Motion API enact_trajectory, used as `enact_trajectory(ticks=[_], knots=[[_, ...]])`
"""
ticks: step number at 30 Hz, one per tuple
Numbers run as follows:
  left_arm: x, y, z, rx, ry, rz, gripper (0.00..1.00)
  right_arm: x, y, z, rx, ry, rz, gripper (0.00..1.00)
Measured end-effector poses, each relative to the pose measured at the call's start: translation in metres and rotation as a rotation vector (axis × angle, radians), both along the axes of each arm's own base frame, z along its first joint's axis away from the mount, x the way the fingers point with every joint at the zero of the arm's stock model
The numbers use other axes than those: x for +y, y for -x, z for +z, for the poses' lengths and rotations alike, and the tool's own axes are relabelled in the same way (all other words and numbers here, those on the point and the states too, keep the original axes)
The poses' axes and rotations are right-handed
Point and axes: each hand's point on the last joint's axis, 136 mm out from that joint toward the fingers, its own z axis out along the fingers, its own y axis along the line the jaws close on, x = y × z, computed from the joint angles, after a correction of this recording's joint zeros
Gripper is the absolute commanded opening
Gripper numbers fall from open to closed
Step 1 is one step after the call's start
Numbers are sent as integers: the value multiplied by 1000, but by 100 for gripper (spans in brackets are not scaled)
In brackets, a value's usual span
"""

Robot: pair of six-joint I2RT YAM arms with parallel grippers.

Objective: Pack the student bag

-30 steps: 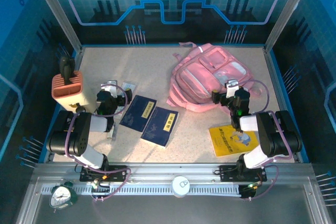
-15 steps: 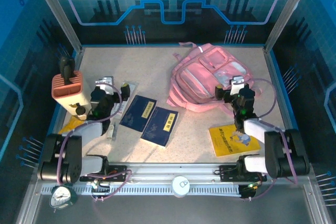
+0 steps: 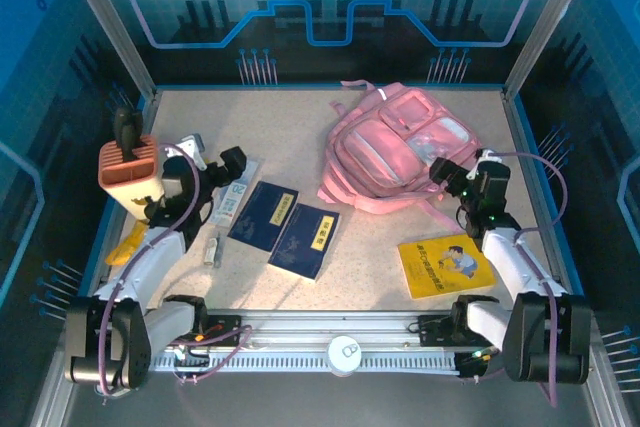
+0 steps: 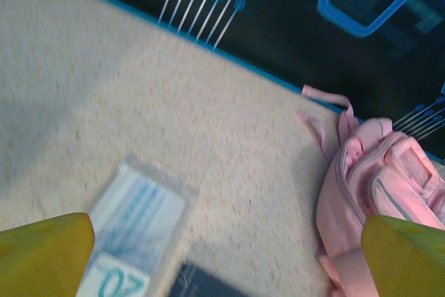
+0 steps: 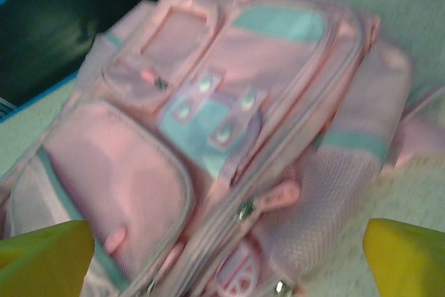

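Now right arm [image 3: 505, 247] outstretched (tool [image 3: 442, 175] open)

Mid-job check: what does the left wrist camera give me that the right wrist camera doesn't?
Left wrist: a clear flat packet with blue print and a dark blue booklet's corner, on the speckled beige table. Right wrist: close-up zip pulls and teal panels on the soft pink fabric backpack. Shared: that backpack, the table, and wide-open yellow-tipped jaws, left pincer and right pincer.

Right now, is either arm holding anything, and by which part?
Nothing is held: both arms' jaws stand open and empty, the right's facing the bag.
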Motion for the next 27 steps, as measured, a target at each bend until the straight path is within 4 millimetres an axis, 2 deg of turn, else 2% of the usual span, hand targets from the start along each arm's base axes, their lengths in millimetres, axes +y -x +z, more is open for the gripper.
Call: enact_trajectory(ticks=[5, 9, 19, 23, 27], knots=[[-13, 3, 1, 47, 124, -10, 99, 39, 10, -3, 98, -58, 117, 100], [-34, 16, 0, 73, 182, -52, 99, 73, 24, -13, 176, -83, 217, 100], [-112, 46, -16, 163, 207, -264, 99, 154, 55, -58, 357, -86, 445, 100], [-145, 57, -28, 205, 201, -353, 99, 177, 57, -70, 391, -82, 489, 100], [-159, 61, -46, 260, 183, -387, 99, 197, 45, -71, 379, -86, 507, 100]])
